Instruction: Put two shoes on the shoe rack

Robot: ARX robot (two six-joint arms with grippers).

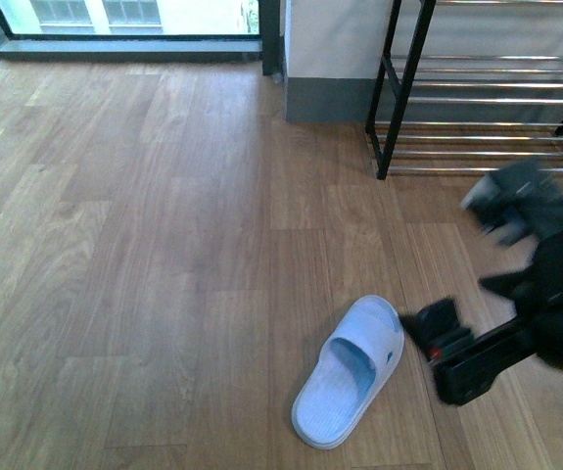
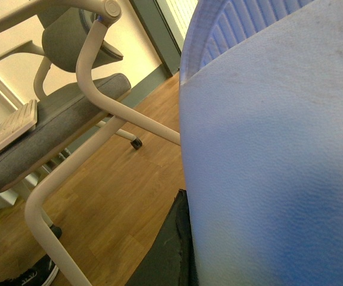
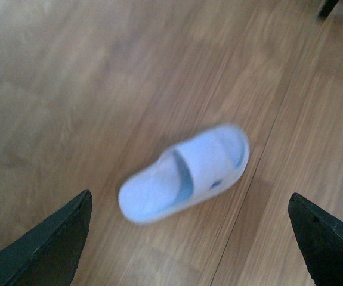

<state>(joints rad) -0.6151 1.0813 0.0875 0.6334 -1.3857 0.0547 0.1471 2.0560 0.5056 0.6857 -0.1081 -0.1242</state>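
Pale-blue slipper (image 1: 350,372), the only shoe in sight, lies on the floor (image 1: 164,245) short of the shoe rack (image 1: 399,98), whose visible tiers hold nothing, so nothing placed yet; left gripper (image 1: 424,323) well away from it, grip unreadable; right gripper (image 3: 189,196) spread wide, empty.

Wooden floor (image 1: 144,245) lies open left of and beyond the blue slipper (image 1: 351,370) (shoe rack (image 1: 405,88) well apart, lower shelves unoccupied).

Slipper (image 1: 350,377) matt pale-blue plastic; rack (image 1: 496,100) shiny chrome rods, black metal frame; floor (image 1: 144,245) wood-grain, satin.
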